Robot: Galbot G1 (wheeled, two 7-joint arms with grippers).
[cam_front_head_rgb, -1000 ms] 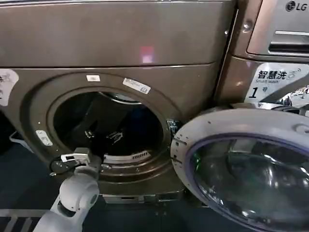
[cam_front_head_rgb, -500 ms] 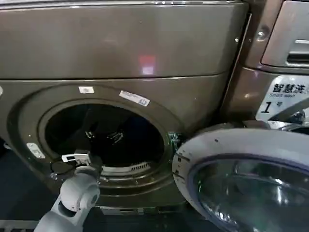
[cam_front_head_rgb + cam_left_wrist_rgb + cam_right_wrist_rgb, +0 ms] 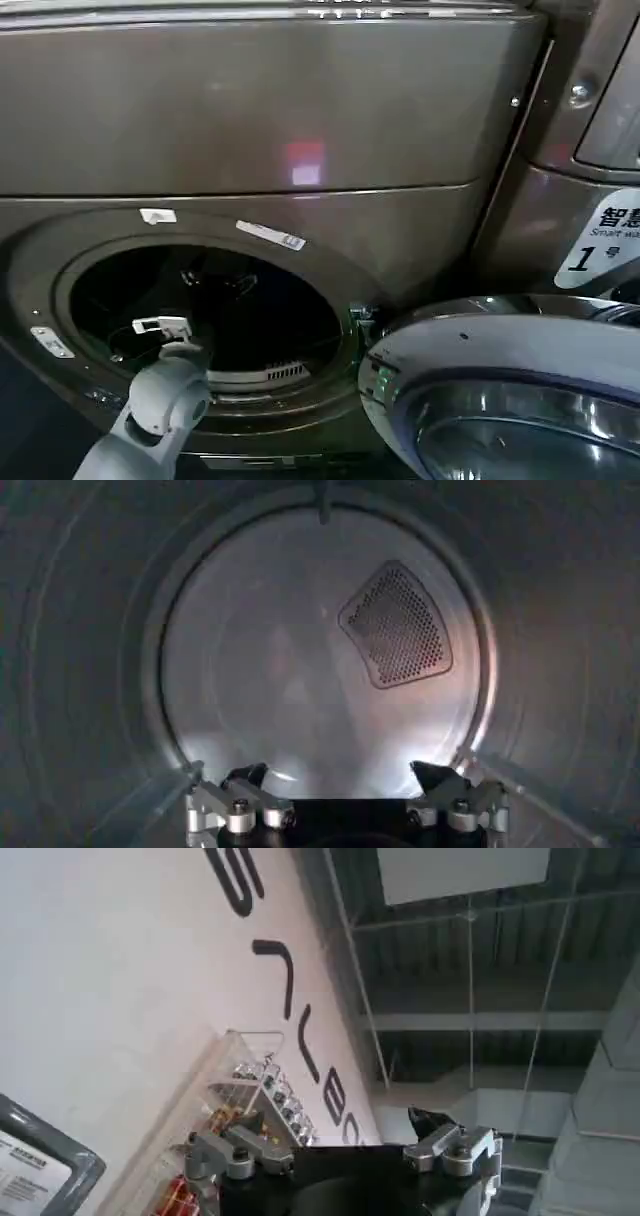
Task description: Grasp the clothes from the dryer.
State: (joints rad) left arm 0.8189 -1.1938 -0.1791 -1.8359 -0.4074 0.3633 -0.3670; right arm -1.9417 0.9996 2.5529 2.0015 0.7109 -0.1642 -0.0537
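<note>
laundry bay, bronze machines standing side by side | dryer (image 3: 300, 130) filling the front, door (image 3: 520, 400) hanging open rightward for access | left gripper (image 3: 345, 792) reaching inside the steel drum (image 3: 300, 680), fingers spread, gripping nothing | clothes not visible | right gripper (image 3: 345, 1148) idling spread, pointing away at a wall

A laundry room or laundromat: the big brown-bronze metallic front-loading dryer (image 3: 300, 130) stands beside a like bronze machine (image 3: 590, 200) bearing a white numbered sticker (image 3: 603, 247).

Left arm reaches forward, its gripper (image 3: 345, 780) spread open; right gripper (image 3: 340, 1138) likewise open, raised
</note>
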